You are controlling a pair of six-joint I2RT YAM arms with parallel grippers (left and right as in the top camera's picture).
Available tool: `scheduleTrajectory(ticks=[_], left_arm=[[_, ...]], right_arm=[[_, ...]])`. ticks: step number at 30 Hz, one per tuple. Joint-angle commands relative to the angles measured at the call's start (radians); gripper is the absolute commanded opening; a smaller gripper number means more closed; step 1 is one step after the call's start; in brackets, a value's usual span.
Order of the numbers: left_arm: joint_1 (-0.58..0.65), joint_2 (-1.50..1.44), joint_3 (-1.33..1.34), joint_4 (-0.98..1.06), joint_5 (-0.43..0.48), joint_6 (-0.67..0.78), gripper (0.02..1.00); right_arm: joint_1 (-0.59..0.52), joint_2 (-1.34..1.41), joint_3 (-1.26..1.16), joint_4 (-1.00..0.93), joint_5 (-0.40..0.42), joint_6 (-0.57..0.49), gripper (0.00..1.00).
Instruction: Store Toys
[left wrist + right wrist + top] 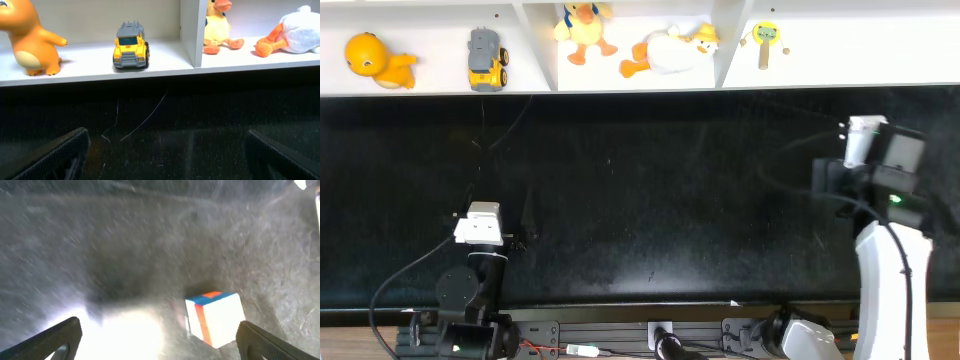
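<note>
Black matting covers the surface point(660, 200) seen from above, and along its far edge runs a white shelf point(620, 84) split by upright dividers into compartments. An orange rounded dinosaur-like figure point(380, 58) and a yellow-and-grey plastic toy truck point(487, 60) share the left compartment. A yellow plush duck point(585, 28) sits in the middle one beside a white plush duck point(670, 52) lying on its side, and a small yellow rattle-like toy point(765, 40) has the right one. All five look stored. The left arm point(480, 228) stands low near its base, well short of the shelf, while the right arm point(880, 170) reaches over the surface's right side. From the left wrist, the left arm's jaws are spread wide with nothing between them, facing the truck and a shelf divider. This arm seems parked clear of the work. From the right wrist, looking down, a small cube with white, blue and orange faces point(215, 317) rests on the black surface, well apart from the shelf. It lies just inside one finger of the right arm's jaws, which are released. They hang well above the cube. The cube appears to be the toy not yet stored. Since it sits off-centre in the gap, the arm probably needs to shift sideways before closing, as a pinch near a corner could let the smooth cube twist out.
</note>
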Motion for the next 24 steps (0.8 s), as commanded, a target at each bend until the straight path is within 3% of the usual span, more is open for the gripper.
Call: scheduleTrajectory(ticks=[1, 7, 15, 24], left_arm=[[-0.005, -0.014, -0.004, 0.000, 0.006, 0.011, 0.998], [-0.005, -0.014, -0.004, 0.000, 0.006, 0.011, 0.998], [-0.005, -0.014, -0.004, 0.000, 0.006, 0.011, 0.998], [-0.005, -0.014, -0.004, 0.000, 0.006, 0.011, 0.998]], right_arm=[[-0.150, -0.003, -0.003, -0.022, -0.171, -0.190, 0.996], [-0.310, 0.028, -0.003, -0.034, -0.195, -0.301, 0.996], [-0.414, 0.107, -0.004, -0.006, -0.192, -0.325, 0.985], [-0.509, 0.151, -0.060, 0.080, -0.207, -0.478, 0.987]])
